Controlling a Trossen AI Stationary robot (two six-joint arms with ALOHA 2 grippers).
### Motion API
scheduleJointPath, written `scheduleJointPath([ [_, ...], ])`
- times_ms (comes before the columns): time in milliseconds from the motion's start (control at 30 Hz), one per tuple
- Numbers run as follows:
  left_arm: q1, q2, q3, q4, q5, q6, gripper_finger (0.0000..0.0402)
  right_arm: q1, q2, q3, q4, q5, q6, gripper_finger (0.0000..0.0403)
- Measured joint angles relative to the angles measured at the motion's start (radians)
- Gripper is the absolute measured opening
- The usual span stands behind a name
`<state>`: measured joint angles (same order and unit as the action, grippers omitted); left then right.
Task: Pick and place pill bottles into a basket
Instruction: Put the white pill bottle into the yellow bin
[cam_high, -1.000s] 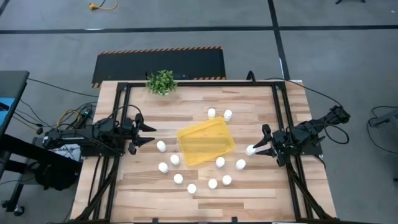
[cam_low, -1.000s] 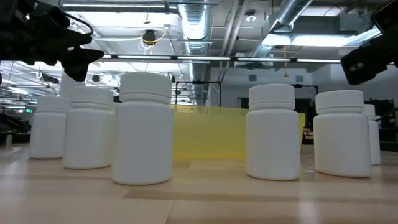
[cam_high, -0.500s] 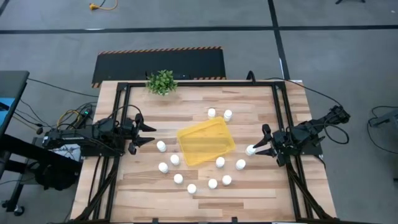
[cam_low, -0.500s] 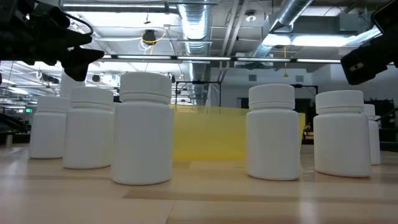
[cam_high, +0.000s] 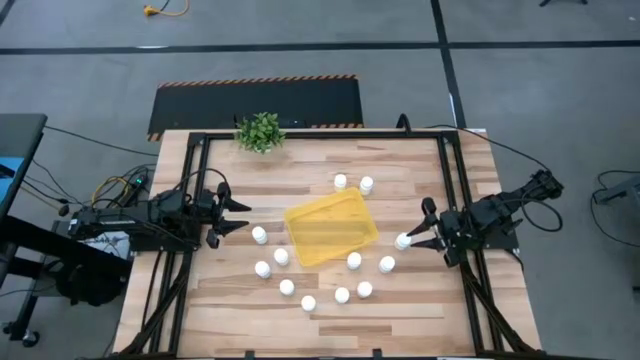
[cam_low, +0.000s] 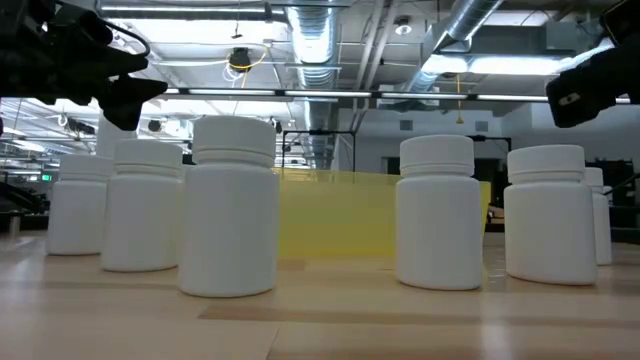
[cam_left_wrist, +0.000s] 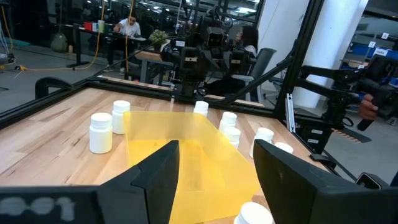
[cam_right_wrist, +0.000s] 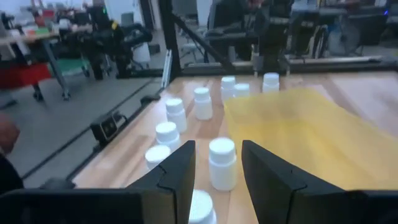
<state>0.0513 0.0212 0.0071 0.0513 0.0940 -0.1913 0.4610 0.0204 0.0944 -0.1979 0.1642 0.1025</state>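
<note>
The yellow basket (cam_high: 330, 230) lies empty on the middle of the wooden table. Several white pill bottles stand upright on their bases around it. Two (cam_high: 340, 181) are beyond its far side, and a curved row (cam_high: 308, 303) runs along its left and near sides. One bottle (cam_high: 402, 241) stands on the table just under my right gripper (cam_high: 418, 237). That gripper hovers level at the table's right, its fingers a little apart and holding nothing (cam_right_wrist: 217, 152). My left gripper (cam_high: 244, 217) hovers open at the table's left, facing the basket (cam_left_wrist: 186, 143).
A small green potted plant (cam_high: 260, 131) stands at the table's far left corner. Black frame rails (cam_high: 447, 180) run along the table's left, right and far sides. People sit in the room beyond (cam_left_wrist: 129, 26). Both grippers hang well above the bottle caps (cam_low: 590, 85).
My right gripper has risen very slightly without leaving its place. The bottles and the basket stand as before.
</note>
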Motion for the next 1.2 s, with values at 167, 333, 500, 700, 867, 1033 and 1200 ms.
scheduleJointPath([
  [167, 0.0, 0.0, 0.0, 0.0, 0.0, 0.0, 0.0194, -0.005, 0.0, 0.0, 0.032, -0.005, 0.014, 0.0124],
  [333, 0.0, 0.0, 0.0, 0.0, 0.0, 0.0, 0.0194, -0.005, 0.0, 0.0, -0.043, -0.007, 0.11, 0.0124],
  [500, 0.0, 0.0, 0.0, 0.0, 0.0, 0.0, 0.0194, -0.005, 0.0, 0.0, -0.057, -0.007, 0.167, 0.0124],
  [700, 0.0, 0.0, 0.0, 0.0, 0.0, 0.0, 0.0194, -0.015, 0.0, -0.001, -0.034, 0.036, 0.164, 0.0124],
  [867, 0.0, 0.0, 0.0, 0.0, 0.0, 0.0, 0.0194, -0.067, 0.0, 0.001, 0.024, 0.156, 0.186, 0.0124],
  [1033, 0.0, 0.0, 0.0, 0.0, 0.0, 0.0, 0.0194, -0.159, 0.095, 0.057, 0.002, 0.272, 0.187, 0.0128],
  [1200, 0.0, 0.0, 0.0, 0.0, 0.0, 0.0, 0.0194, -0.285, 0.304, 0.212, -0.051, 0.28, 0.166, 0.0138],
])
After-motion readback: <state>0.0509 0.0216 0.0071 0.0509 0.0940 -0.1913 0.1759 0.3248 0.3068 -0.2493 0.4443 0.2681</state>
